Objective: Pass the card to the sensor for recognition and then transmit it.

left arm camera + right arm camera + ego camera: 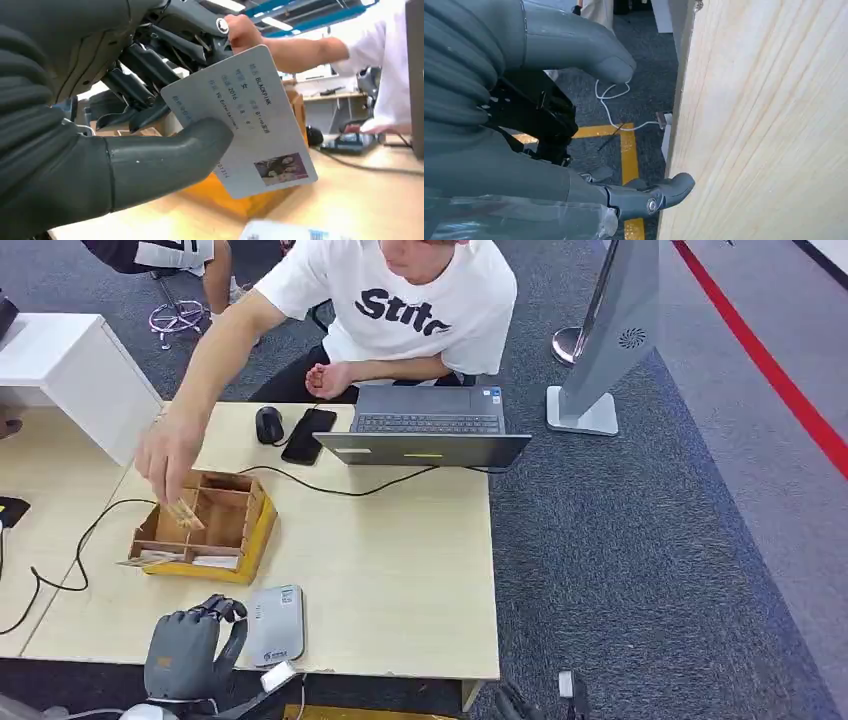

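Note:
My left hand (186, 647) hovers at the table's near edge, just left of the white card sensor (275, 625). In the left wrist view that hand (125, 125) pinches a white ID card (250, 125) between thumb and fingers; the card carries printed text and a small photo. A corner of the sensor (285, 232) lies just below the card. My right hand (549, 120) is by the table's near right corner, beside the edge of the wooden top, fingers apart and holding nothing; its dark fingers (515, 703) show at the table's near edge.
A person in a white T-shirt (420, 300) sits behind the table, one hand (168, 455) reaching into the wooden card box (205, 525) on a yellow base. A laptop (425, 430), a mouse (268, 424), a phone (308, 435) and cables lie at the back. A grey kiosk stand (610, 340) is at the right.

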